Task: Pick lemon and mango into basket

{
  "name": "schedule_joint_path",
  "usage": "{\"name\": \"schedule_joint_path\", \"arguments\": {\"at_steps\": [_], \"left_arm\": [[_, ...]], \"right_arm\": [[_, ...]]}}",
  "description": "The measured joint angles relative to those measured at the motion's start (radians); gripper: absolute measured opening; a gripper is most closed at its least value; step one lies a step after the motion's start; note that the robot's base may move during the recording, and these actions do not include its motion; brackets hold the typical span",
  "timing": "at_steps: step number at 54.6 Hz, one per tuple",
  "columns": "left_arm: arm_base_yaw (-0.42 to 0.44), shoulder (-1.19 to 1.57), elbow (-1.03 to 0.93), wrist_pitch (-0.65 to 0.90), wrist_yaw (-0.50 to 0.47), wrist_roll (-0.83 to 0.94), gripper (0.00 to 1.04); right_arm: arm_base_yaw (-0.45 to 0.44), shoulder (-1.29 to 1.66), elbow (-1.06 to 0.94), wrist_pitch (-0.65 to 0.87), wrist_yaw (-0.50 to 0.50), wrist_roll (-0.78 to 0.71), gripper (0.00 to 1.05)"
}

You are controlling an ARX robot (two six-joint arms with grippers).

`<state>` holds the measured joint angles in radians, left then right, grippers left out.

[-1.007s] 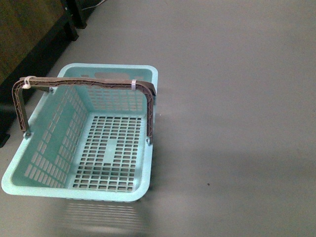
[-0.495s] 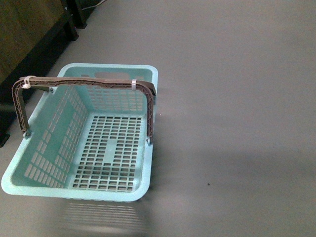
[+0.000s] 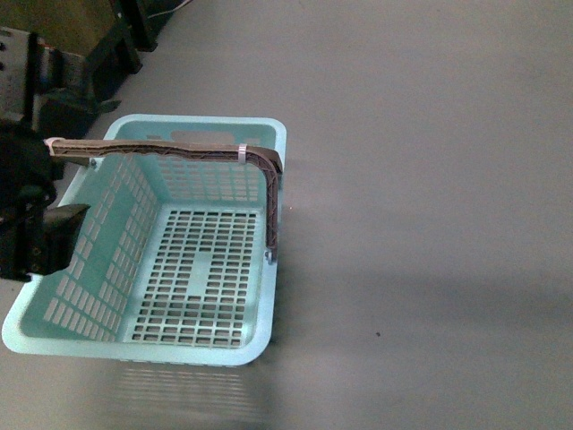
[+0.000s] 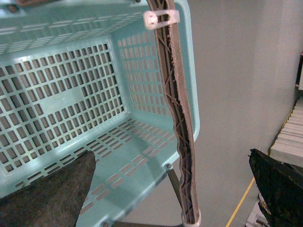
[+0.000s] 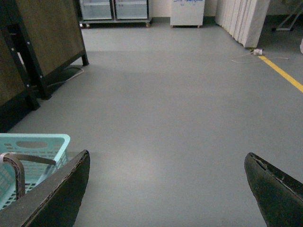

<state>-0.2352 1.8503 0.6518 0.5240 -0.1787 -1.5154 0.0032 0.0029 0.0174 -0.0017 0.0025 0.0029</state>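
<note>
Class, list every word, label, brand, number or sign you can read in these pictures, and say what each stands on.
No text can be read in any view.
Basket: no lettering shows on it or on its handle.
White cabinet: a small blue mark at its top, too blurred to read.
Yellow line on the floor: plain, no words.

Blue-green slotted basket [image 3: 134, 348] upright on grey floor [image 3: 430, 179]; brown handle [image 3: 179, 150] raised.

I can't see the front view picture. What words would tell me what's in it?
An empty light blue-green plastic basket with slotted walls stands on a plain grey floor, its brown handle raised across the top. The robot's black left arm pokes in at the left edge, covering part of the basket's left wall. No fruit is in view.
</note>
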Motion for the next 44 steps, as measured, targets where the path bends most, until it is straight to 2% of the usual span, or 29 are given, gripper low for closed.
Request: {"name": "schedule_joint_path", "arguments": {"at_steps": [27,31,37,42,44], "left_arm": [[-0.039,0.355,0.472,-0.167,0.027,0.001,0.96],[-0.043,0.381,0.516,-0.185,0.026,-0.001,0.86],[-0.048,0.416,0.559,-0.227,0.026,-0.01,0.61],[-0.048,0.441,0.577,-0.249,0.026,-0.019,0.49],[-0.048,0.452,0.588,-0.254,0.026,-0.035,0.4]], "right_arm": [[0.0,0.0,0.0,0.0,0.0,0.0,0.96],[0.0,0.0,0.0,0.0,0.0,0.0,0.96],[0.0,0.0,0.0,0.0,0.0,0.0,0.96],[0.0,0.0,0.0,0.0,0.0,0.0,0.96],[0.0,0.0,0.0,0.0,0.0,0.0,0.96]]}}
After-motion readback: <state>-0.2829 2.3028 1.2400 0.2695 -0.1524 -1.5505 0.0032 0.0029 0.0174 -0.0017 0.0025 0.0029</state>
